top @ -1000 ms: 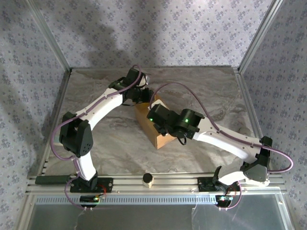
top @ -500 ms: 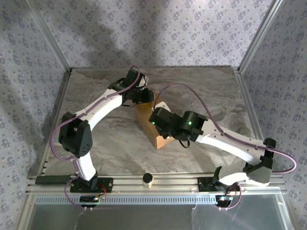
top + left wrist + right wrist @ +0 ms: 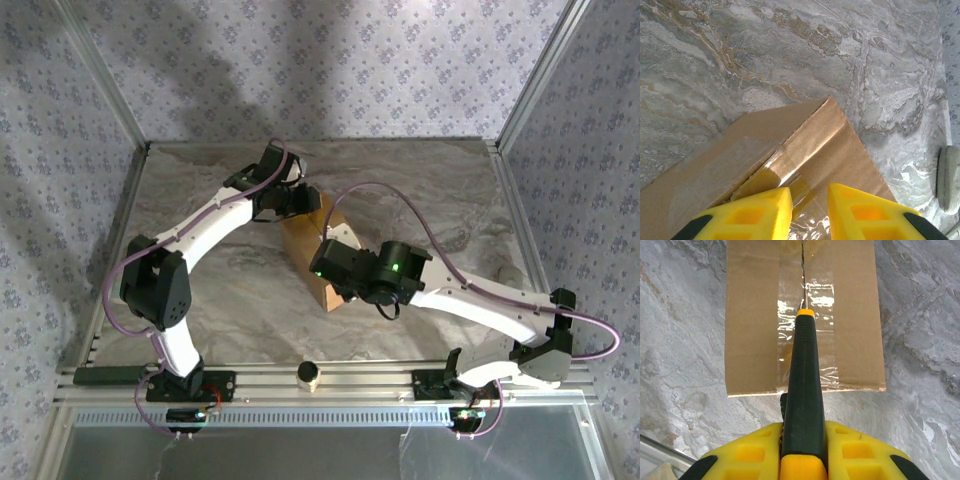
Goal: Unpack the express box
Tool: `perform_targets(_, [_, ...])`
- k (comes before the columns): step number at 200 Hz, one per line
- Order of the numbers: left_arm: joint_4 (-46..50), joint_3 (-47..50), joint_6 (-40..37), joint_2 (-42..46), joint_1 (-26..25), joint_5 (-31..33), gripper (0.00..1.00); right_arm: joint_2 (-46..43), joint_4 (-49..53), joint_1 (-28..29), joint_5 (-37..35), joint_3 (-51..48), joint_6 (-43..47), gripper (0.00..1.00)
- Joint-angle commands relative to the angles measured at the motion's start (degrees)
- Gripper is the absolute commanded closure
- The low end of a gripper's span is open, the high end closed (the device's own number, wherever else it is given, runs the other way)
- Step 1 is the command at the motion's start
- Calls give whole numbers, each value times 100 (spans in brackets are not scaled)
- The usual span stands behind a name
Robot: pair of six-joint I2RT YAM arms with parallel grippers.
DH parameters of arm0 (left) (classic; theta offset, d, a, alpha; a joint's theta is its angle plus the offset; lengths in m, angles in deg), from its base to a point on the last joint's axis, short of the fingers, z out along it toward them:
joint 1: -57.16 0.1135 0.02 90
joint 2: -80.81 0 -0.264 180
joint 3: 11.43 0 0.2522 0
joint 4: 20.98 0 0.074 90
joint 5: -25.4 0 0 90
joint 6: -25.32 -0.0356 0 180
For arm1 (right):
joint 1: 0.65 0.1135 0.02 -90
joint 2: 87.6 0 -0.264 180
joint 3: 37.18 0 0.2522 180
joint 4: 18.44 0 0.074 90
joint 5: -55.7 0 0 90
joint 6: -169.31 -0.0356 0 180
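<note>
The express box (image 3: 303, 250) is a tan carton lying at the middle of the marble table, its top seam covered by glossy clear tape (image 3: 790, 325). My left gripper (image 3: 312, 205) rests over the far end of the box (image 3: 815, 145). Its yellow fingers (image 3: 760, 210) stand a little apart on the taped seam, holding nothing. My right gripper (image 3: 803, 432) is shut on a black utility knife (image 3: 804, 375) with a yellow tip. The thin blade (image 3: 802, 302) touches the seam on the box top (image 3: 750, 315). In the top view the right gripper (image 3: 330, 262) hangs over the near half of the box.
A pale rounded object (image 3: 508, 272) lies near the table's right edge and shows in the left wrist view (image 3: 950, 177). A small cylinder (image 3: 309, 374) sits on the front rail. Aluminium posts and patterned walls close in the table on three sides.
My right wrist has drawn back toward the near end of the box, taking the knife along the seam. The left arm has barely moved.
</note>
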Motion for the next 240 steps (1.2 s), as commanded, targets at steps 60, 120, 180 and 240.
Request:
perform_targets(60, [224, 388, -135, -189, 290, 743, 73, -94, 1571, 394, 407, 61, -608, 100])
perform_targets(120, [199, 379, -276, -108, 305, 714, 75, -148, 2002, 606, 301, 183, -926, 100])
perform_targets(180, [178, 388, -329, -58, 330, 685, 75, -234, 2311, 815, 269, 153, -1240, 100])
perform_targets(240, [207, 362, -458, 17, 343, 760, 75, -286, 2545, 1049, 168, 183, -1511, 100])
